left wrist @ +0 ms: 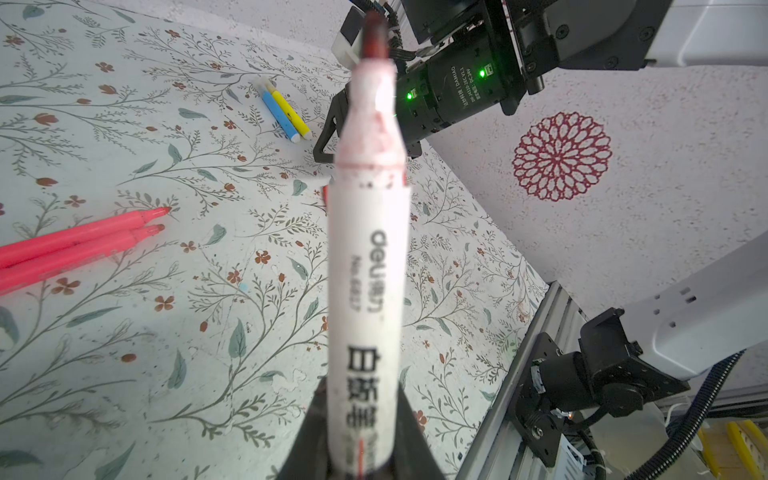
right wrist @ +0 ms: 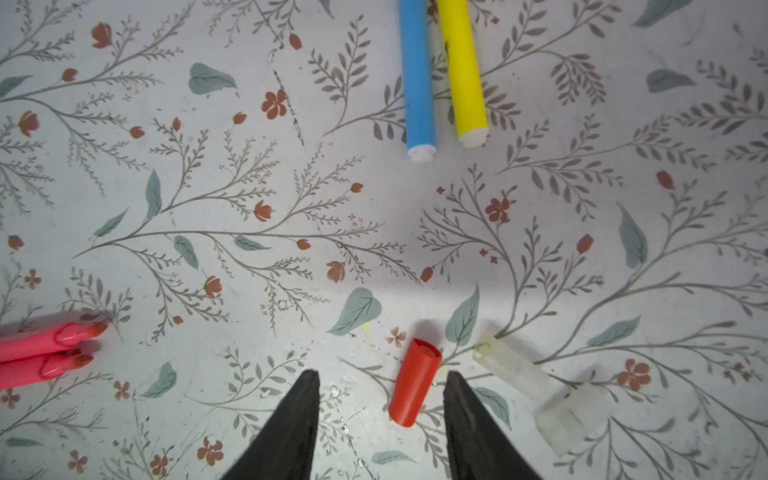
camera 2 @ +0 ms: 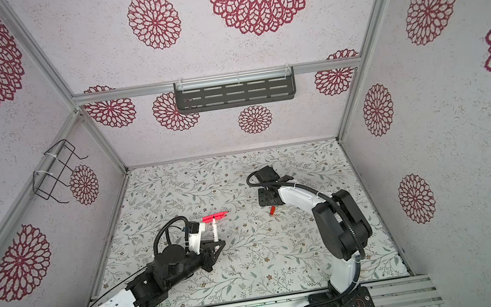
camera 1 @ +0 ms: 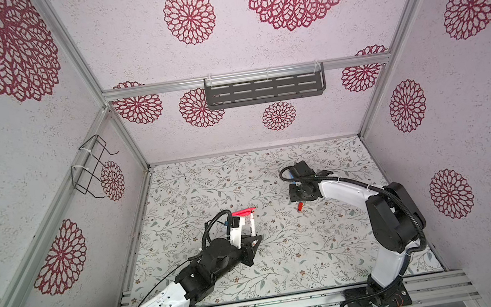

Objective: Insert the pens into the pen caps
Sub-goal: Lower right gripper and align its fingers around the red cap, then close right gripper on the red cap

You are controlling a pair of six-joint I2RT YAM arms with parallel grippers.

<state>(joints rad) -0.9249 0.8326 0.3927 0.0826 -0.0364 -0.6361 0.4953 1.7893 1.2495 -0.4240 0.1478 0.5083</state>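
My left gripper is shut on the white pen, which stands up from the jaws with its dark red tip uppermost; in both top views it is left of centre. Two pinkish-red pens lie side by side on the mat just beyond it. My right gripper hangs open over the red pen cap, which lies between the fingers, nearer one of them. Two clear pen caps lie beside it. The blue pen and yellow pen lie together farther off.
A floral mat covers the table. A black slotted shelf hangs on the back wall, and a wire basket on the left wall. An aluminium rail carries both arm bases along the front edge.
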